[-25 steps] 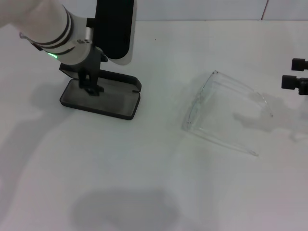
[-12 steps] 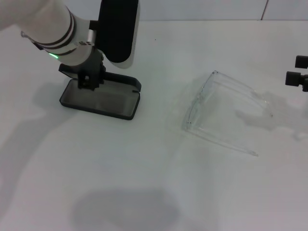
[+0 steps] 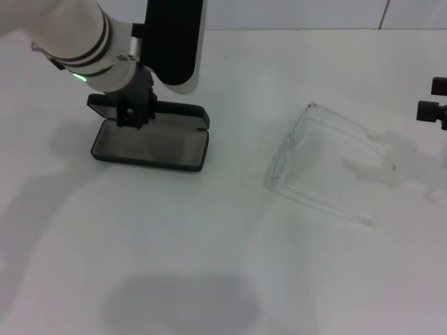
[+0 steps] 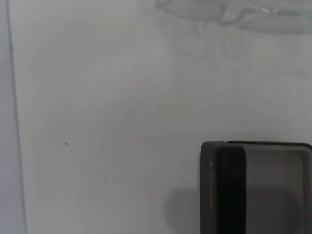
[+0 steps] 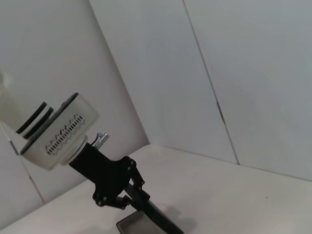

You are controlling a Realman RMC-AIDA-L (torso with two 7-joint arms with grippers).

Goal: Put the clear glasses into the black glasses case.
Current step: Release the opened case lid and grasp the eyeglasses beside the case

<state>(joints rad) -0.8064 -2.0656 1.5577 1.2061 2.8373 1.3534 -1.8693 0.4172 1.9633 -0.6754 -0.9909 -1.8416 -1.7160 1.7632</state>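
On your left side of the white table (image 3: 209,265), the black glasses case (image 3: 150,145) stands open: its grey-lined tray lies flat and its lid is raised upright behind it. Your left gripper (image 3: 133,115) is down at the far-left part of the case, at the hinge side beside the raised lid; its fingers are nearly closed, most likely pinching the case. The left wrist view shows the corner of the case with small orange lettering on the edge.

Well apart, toward the right, the clear glasses (image 3: 325,160) lie on the table with their thin arms unfolded and pointing away from the case. Nothing is touching them. Your right gripper (image 3: 436,112) only peeks in at the right edge of the head view, beyond the glasses, and its fingers are wide open.

So the opening of the case looks done. Left for you, by my reading: grasp the glasses, carry them across, and lay them in the tray.
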